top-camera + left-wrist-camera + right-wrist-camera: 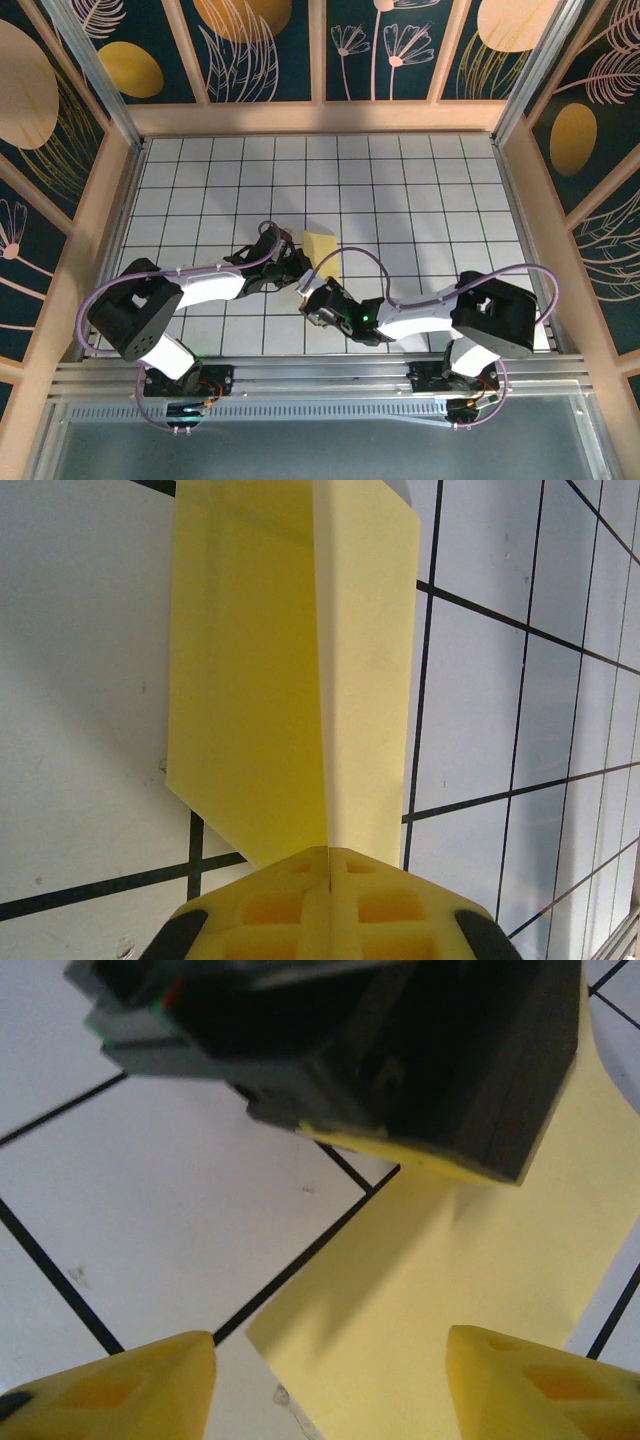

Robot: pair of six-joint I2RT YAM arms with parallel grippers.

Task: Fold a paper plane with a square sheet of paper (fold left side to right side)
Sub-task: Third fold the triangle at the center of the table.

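While the left claw pinches the yellow sheet at its crease, the right claw hovers open — seemingly one fold in, most folding left.

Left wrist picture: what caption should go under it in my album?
Left gripper pinches the near end of the creased yellow paper lying on the white grid table.

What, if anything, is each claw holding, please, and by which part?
The left claw pinches the creased yellow paper sheet at its crease's near end; the open right claw holds nothing.
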